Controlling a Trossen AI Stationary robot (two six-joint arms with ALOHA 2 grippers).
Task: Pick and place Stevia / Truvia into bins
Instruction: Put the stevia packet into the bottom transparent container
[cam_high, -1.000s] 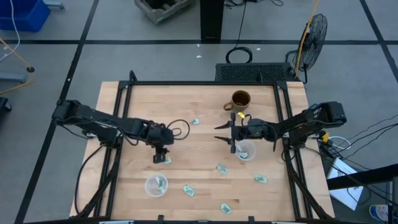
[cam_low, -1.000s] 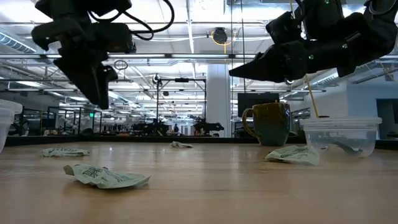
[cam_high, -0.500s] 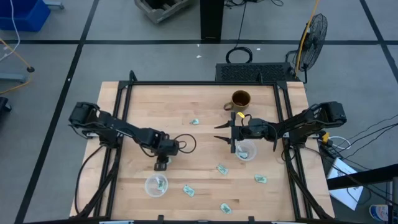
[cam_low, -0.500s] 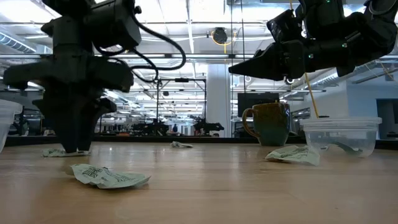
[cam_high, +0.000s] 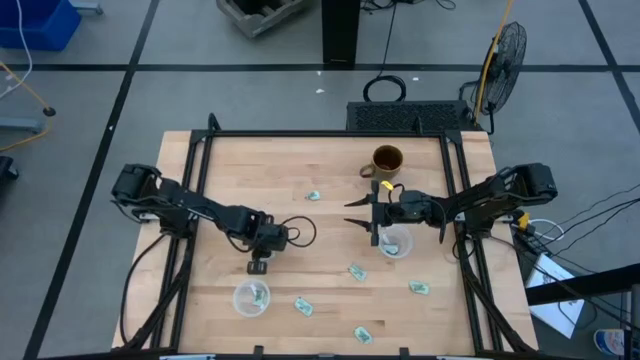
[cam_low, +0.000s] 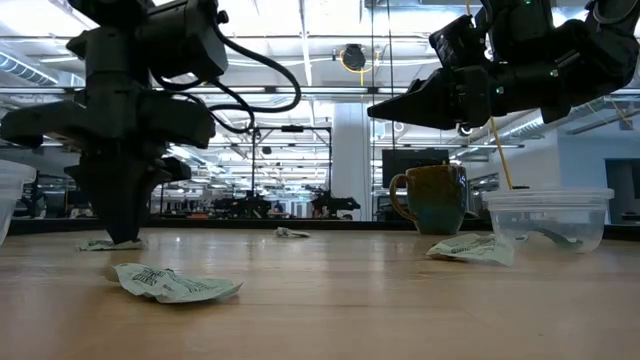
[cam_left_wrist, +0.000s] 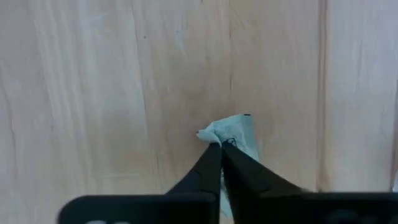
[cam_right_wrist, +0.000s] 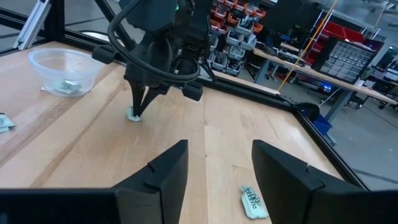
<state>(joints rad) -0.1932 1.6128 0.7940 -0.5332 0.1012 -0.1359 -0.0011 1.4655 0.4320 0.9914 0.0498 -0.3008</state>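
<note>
Since a second ago, the left tool (cam_high: 258, 266) has descended to the worktop (cam_high: 320, 200) and pinched its fingers onto a Stevia packet (cam_left_wrist: 231, 132), so a lift toward the nearby left bin (cam_high: 251, 297) seems next. Both wrist views show the fingertips clenched on the crumpled packet; the high view hides it under the tool. Farther off, the right tool (cam_high: 372, 218) hangs released above the right bin (cam_high: 396, 243), beside the brown mug (cam_high: 386, 160).
</note>
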